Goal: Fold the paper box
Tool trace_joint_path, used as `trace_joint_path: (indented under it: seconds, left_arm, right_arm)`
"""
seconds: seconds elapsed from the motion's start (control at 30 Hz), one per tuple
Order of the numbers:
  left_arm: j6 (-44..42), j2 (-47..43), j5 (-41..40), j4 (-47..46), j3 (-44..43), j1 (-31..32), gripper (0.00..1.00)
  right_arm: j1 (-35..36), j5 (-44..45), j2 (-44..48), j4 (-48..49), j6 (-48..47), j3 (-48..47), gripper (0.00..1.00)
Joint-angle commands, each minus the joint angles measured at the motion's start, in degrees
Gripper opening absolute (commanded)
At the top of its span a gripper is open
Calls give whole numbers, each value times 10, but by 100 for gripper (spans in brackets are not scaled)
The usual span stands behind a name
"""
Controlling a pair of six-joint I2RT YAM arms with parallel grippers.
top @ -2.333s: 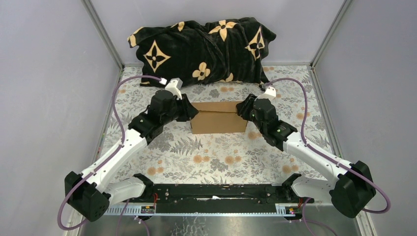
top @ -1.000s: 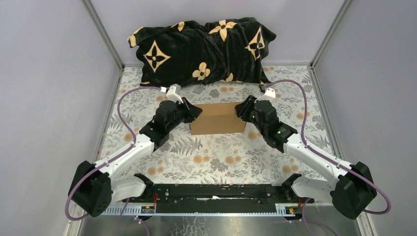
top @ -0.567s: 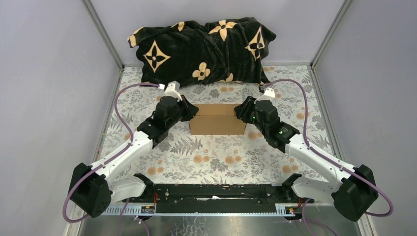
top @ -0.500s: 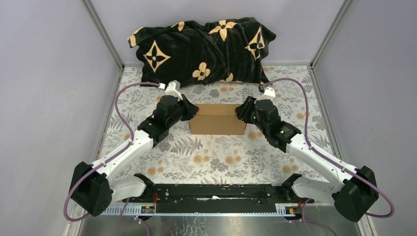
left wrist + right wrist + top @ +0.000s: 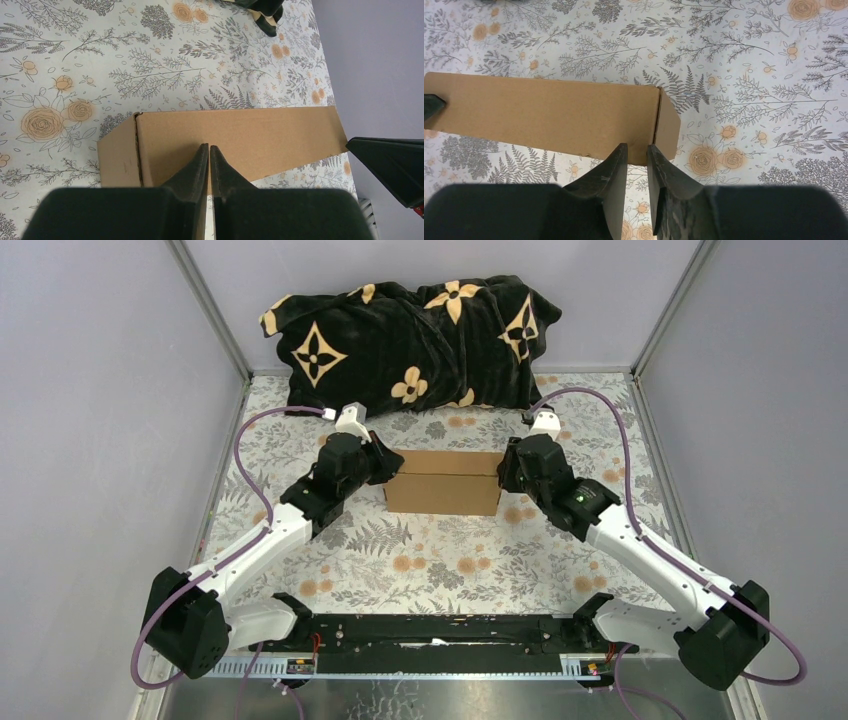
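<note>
Light was bright and even, seemingly from above; the paper box point(image 5: 443, 490) cast only a faint, soft shadow; both wrist views were sharp, though the near fingers point(image 5: 608, 186) looked slightly soft.

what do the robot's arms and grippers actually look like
Both the left arm and the right arm have white links joined by chunky black joints, and black bases. A purple cable loops along each to a small white connector at the wrist. The left gripper and right gripper are matte black, each with two tapered, pointed fingers. No printed markings are readable.
</note>
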State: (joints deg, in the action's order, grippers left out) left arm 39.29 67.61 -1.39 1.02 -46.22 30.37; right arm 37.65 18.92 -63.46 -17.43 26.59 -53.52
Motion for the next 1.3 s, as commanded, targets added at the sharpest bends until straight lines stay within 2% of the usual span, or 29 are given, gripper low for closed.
trace_joint_path:
  seconds: [0.0, 0.23, 0.37, 0.5, 0.57, 0.63, 0.67, 0.73, 0.83, 0.9, 0.97, 1.03, 1.17, 1.27]
  left_arm:
    - [-23, 19, -14, 76, 11, -7, 11]
    - [-21, 18, -7, 71, 19, -7, 11]
    - [-18, 18, 0, 64, 25, -7, 11]
    - [-25, 17, -5, 72, 16, -7, 12]
    - [-34, 15, -6, 87, -3, -12, 19]
    - [-47, 15, -7, 114, -31, -21, 34]
    - [-53, 17, -5, 128, -46, -28, 38]
    - [-65, 20, -3, 153, -74, -41, 42]
    - [-81, 20, -9, 179, -105, -54, 43]
    - [-91, 20, -20, 196, -122, -57, 40]
    - [-98, 17, -29, 208, -130, -59, 18]
    - [-100, 12, -33, 212, -130, -60, 6]
    - [-100, 8, -24, 213, -128, -60, 0]
    - [-101, 5, -20, 215, -134, -60, 0]
  right_arm:
    - [1, 8, -17, -17, -14, -18, 26]
    - [1, 13, -80, -68, 3, -13, 14]
    - [1, 10, -112, -100, 4, -5, 12]
    - [1, 8, -100, -89, 5, 8, 12]
    - [1, 12, -98, -90, 1, 0, 13]
    - [1, 15, -102, -100, -3, -13, 13]
    - [1, 13, -105, -103, -4, -18, 13]
    - [1, 10, -107, -103, -5, -21, 13]
    - [1, 3, -106, -97, -3, -17, 13]
    - [1, 1, -107, -94, -2, -14, 13]
    - [1, -2, -107, -92, -3, -13, 13]
    - [1, -3, -108, -91, -3, -12, 13]
    - [1, -7, -109, -88, -5, -13, 13]
    - [1, -9, -110, -84, -3, -10, 13]
